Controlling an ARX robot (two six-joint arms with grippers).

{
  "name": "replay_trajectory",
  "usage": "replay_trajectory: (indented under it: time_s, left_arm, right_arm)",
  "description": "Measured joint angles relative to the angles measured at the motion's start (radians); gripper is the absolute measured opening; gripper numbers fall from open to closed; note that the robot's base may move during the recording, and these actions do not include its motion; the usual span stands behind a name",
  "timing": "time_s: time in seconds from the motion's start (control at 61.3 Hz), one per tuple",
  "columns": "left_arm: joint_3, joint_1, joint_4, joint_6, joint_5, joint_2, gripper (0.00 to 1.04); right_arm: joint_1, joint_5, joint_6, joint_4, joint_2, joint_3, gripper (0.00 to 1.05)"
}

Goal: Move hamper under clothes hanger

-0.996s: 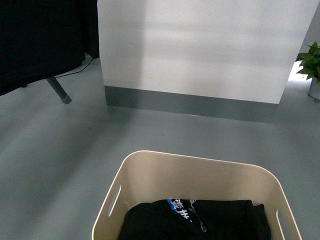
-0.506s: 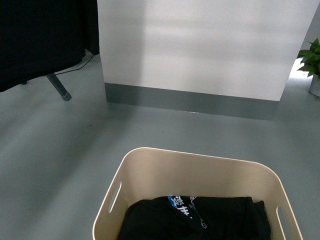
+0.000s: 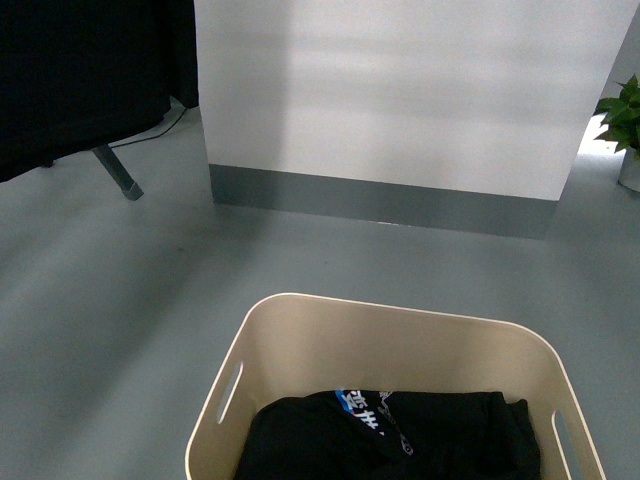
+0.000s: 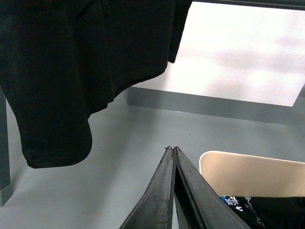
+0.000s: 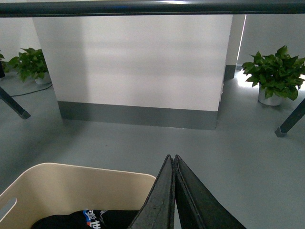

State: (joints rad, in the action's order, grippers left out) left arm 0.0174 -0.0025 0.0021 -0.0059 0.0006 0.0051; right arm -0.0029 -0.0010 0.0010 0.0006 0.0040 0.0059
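Hamper [image 3: 300, 350] sat on grey floor [image 3: 130, 300], low in front view, black garment [image 3: 400, 440] with blue-white print inside. Clothes hanger [image 3: 115, 172] showed only at far upper left there: angled leg, black fabric. Front view showed no arms. Left wrist view: left hand [image 4: 171, 150] clenched, empty, black fabric [image 4: 71, 71] hanging beside. Right wrist view: right hand [image 5: 171, 158] clenched, empty, horizontal bar [image 5: 152, 7] overhead, potted plant [image 5: 271, 76] beyond.

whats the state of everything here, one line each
hamper: upright on the floor, a dark garment inside
dark garment: crumpled in the hamper's bottom
clothes hanger: bar overhead, black fabric draped on it
black fabric: hanging loose
left gripper: shut, empty
right gripper: shut, empty
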Motion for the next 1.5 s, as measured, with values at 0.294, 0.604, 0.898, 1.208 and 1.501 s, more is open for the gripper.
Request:
replay_trajectory:
  time_s: [0.294,0.604,0.898,1.208,1.501]
  left_arm:
    - [0.0,0.0,0.0,0.0,0.0,0.0,0.38]
    - [0.0,0.0,0.0,0.0,0.0,0.0,0.91]
    - [0.0,0.0,0.0,0.0,0.0,0.0,0.98]
    - [0.0,0.0,0.0,0.0,0.0,0.0,0.98]
    - [0.0,0.0,0.0,0.0,0.0,0.0,0.98]
  right_arm:
    - [0.0,0.0,-0.001,0.0,0.0,0.0,0.24]
    - [0.0,0.0,-0.001,0.0,0.0,0.0,0.77]
    - [0.0,0.0,0.0,0.0,0.0,0.0,0.97]
    - [0.0,0.0,0.0,0.0,0.0,0.0,0.97]
    - [0.0,0.0,0.0,0.0,0.0,0.0,0.97]
